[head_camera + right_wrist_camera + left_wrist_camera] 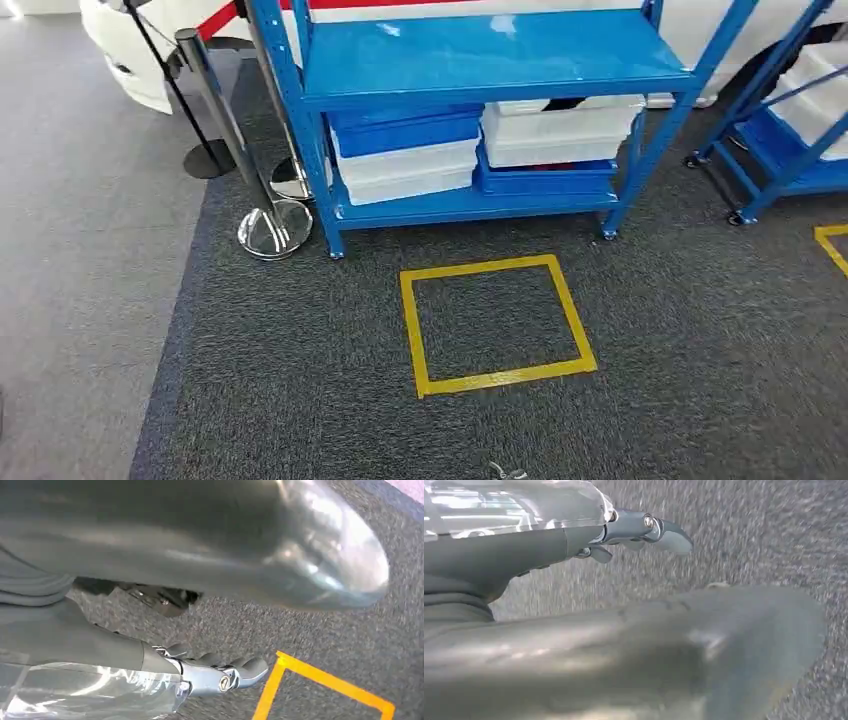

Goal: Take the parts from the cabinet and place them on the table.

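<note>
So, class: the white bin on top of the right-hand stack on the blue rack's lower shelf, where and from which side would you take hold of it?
Probably grip the white bin by its front rim, coming from the open front of the blue rack. The shelf above sits close over it and a rack post blocks its right end, so reaching from above or the side looks unworkable.
</note>
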`<action>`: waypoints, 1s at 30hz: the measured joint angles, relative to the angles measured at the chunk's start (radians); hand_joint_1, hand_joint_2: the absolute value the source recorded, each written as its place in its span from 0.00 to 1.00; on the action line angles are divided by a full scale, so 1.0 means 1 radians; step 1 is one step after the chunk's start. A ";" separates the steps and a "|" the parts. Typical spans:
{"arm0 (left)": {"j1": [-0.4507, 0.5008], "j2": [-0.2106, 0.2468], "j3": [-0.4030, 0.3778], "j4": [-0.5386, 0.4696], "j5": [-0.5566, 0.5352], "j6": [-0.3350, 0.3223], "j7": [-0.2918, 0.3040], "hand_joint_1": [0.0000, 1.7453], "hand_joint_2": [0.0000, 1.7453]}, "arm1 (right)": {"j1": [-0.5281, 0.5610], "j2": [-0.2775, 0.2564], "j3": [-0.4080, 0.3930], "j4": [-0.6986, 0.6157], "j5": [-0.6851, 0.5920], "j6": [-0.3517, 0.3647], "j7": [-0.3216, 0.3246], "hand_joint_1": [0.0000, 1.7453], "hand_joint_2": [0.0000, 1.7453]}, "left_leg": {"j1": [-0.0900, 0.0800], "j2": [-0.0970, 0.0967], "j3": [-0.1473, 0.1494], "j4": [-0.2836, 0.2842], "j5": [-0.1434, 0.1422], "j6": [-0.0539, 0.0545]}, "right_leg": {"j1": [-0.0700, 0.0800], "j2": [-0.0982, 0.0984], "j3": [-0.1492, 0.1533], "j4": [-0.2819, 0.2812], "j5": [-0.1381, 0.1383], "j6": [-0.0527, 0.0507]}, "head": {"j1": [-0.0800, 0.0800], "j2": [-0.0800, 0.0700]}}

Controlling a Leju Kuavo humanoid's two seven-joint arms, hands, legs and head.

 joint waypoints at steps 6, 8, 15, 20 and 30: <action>-0.008 0.000 0.000 0.000 0.002 0.000 0.000 0.00 0.00 | 0.003 -0.001 0.000 0.002 0.004 -0.002 0.002 0.00 0.00 | -0.012 0.062 -0.017 0.018 0.000 -0.002 | 0.005 -0.022 0.152 -0.168 0.073 -0.014 | 0.000 0.000; -0.013 -0.001 0.000 0.000 0.001 0.002 -0.002 0.00 0.00 | -0.001 -0.001 0.000 0.002 0.005 -0.006 -0.001 0.00 0.00 | -0.018 0.066 -0.025 0.028 -0.003 -0.011 | 0.013 -0.029 0.162 -0.201 0.061 -0.024 | 0.000 0.000; -0.015 -0.001 0.000 0.000 0.000 0.003 -0.003 0.00 0.00 | -0.001 -0.001 0.000 0.002 0.003 -0.044 -0.002 0.00 0.00 | -0.019 0.061 -0.029 0.022 0.005 -0.016 | 0.014 -0.031 0.160 -0.205 0.068 -0.026 | 0.000 0.000; -0.015 -0.001 0.000 0.000 0.000 0.007 -0.003 0.00 0.00 | -0.002 0.000 0.000 0.002 -0.002 -0.076 0.027 0.00 0.00 | -0.019 0.061 -0.030 0.021 0.008 -0.020 | 0.014 -0.031 0.160 -0.204 0.069 -0.029 | 0.000 0.000; -0.016 -0.001 0.000 0.000 -0.001 0.009 0.000 0.00 0.00 | -0.004 0.003 0.001 -0.001 0.015 -0.069 0.062 0.00 0.00 | -0.024 0.059 -0.028 0.003 0.020 0.005 | 0.011 -0.035 0.168 -0.225 0.085 -0.008 | 0.000 0.000</action>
